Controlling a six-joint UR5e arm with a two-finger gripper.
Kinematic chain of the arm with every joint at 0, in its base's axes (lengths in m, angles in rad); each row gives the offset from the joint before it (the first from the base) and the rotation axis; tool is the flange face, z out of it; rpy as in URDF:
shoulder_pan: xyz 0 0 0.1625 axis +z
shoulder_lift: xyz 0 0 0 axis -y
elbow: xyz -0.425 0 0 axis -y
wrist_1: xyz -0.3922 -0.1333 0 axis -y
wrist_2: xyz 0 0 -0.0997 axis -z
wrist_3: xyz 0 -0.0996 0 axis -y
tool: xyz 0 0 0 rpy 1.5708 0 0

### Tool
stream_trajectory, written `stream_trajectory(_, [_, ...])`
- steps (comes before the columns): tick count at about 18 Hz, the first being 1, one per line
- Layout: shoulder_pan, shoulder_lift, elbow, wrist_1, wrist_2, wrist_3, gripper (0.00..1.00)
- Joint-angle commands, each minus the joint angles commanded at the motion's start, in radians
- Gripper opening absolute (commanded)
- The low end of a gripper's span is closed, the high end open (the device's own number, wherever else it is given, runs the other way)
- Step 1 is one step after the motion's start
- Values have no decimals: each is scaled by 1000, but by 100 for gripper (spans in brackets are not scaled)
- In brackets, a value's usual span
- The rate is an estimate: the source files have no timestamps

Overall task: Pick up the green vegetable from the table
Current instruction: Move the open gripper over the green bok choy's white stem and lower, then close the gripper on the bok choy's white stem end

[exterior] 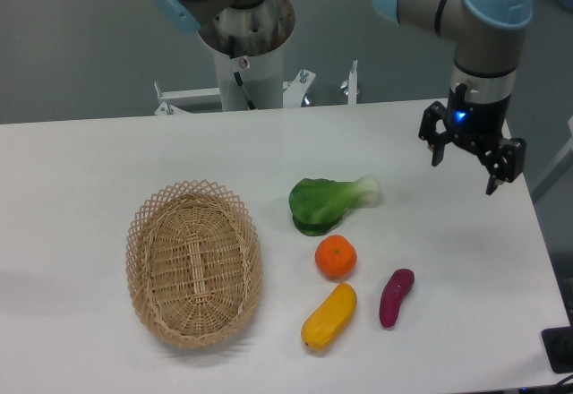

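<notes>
One green vegetable (329, 201) left of fingers (463, 167).

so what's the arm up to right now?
The gripper hangs open and empty above the right side of the table, jaws spread, well to the right of the green vegetable. The vegetable lies untouched on the table, with an orange just in front of it. Nothing has been picked up yet.
</notes>
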Motion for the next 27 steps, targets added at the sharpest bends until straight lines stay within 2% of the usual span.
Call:
stream_trajectory(3, [-23, 2, -81, 81, 8, -32, 100])
stream_trajectory(5, [-50, -5, -132, 136, 58, -35, 100])
stream_trajectory(6, [-73, -11, -149, 144, 92, -26, 100])
stream_trajectory(8, [-110, -29, -173, 143, 179, -17, 100])
stream_trajectory(13, [-130, -31, -273, 146, 195, 46, 100])
stream_trajectory(17, [-127, -28, -295, 138, 198, 149, 100])
stream_trajectory(19, [-127, -26, -322, 143, 225, 150, 100])
stream_trajectory(22, [-137, -32, -330, 143, 290, 149, 100])
stream_trajectory(26, [-146, -37, -348, 150, 291, 135, 100])
stream_trajectory(27, [-147, -44, -348, 170, 291, 132, 100])
